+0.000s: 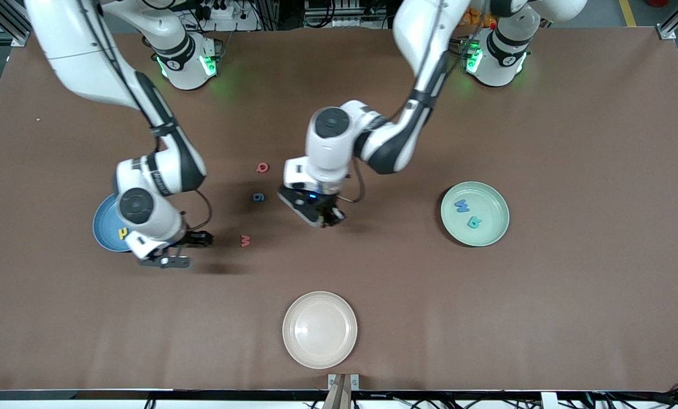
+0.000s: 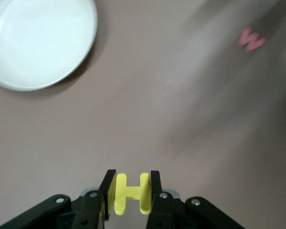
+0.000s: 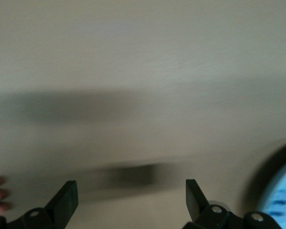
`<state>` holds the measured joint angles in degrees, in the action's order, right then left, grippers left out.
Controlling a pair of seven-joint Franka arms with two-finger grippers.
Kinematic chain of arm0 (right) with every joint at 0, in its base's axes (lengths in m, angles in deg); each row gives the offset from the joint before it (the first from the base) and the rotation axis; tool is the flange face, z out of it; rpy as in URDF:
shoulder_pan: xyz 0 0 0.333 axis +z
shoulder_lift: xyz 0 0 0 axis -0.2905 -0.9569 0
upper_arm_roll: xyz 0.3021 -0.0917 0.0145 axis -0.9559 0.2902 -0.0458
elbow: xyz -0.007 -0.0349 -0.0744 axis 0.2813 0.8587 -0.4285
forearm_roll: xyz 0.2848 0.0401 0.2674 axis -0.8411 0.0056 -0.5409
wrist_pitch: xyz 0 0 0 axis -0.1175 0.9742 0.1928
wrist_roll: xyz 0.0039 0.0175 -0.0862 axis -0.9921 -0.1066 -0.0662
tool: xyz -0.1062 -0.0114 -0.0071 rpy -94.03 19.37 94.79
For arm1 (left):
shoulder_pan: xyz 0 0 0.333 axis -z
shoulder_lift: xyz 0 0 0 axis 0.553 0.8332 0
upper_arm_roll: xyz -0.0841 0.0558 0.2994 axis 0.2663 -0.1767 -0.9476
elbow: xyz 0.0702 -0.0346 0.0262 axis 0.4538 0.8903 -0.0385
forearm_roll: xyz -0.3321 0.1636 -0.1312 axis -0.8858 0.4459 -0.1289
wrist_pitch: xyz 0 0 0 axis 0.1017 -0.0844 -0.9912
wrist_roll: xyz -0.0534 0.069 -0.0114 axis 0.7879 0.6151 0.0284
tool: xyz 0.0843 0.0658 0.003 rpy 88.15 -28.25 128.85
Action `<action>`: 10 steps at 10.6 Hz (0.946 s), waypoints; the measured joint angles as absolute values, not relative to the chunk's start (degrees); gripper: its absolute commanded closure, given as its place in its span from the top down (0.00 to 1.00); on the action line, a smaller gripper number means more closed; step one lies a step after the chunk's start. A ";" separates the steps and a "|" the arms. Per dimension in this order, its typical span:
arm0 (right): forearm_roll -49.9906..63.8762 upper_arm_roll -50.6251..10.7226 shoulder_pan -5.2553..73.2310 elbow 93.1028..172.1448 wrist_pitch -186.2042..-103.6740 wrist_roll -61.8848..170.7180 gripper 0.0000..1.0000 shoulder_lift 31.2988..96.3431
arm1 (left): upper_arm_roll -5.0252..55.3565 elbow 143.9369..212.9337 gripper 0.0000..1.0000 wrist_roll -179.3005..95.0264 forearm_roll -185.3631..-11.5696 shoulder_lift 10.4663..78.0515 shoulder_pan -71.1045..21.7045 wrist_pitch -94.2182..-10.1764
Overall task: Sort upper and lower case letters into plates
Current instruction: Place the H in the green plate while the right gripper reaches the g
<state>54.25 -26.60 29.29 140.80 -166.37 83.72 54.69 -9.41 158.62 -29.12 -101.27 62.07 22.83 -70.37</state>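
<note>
Pinching the yellow H by its edges, your left gripper could drop it over the table. Your right gripper waits spread beside the blue plate.

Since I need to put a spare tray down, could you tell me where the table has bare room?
Widest bare stretch: beyond the mint plate, toward the left arm's end. Crowded: mid-table, where the left gripper holds a yellow H near three loose letters, and beside the blue plate under the open right gripper.
</note>
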 measured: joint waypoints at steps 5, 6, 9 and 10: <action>52.57 -28.58 35.75 143.85 -166.90 88.88 1.00 55.31 | -7.67 180.45 0.00 -4.31 -102.28 46.55 8.64 -65.20; 51.40 -29.56 35.79 146.54 -168.90 89.00 1.00 56.61 | -7.59 182.59 0.00 0.55 -102.29 44.89 5.53 -62.89; 48.02 -32.67 35.84 153.87 -172.23 89.39 1.00 61.16 | -7.30 189.82 0.00 14.02 -102.30 40.37 -3.31 -60.22; 47.07 -33.36 35.85 155.11 -172.68 89.57 1.00 62.11 | -7.14 191.31 0.00 16.94 -102.64 40.05 -5.37 -60.22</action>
<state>47.07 -33.36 35.85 155.11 -172.68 89.57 62.11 -7.14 191.31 16.94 -102.64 40.05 -5.37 -60.22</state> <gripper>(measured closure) 0.000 0.670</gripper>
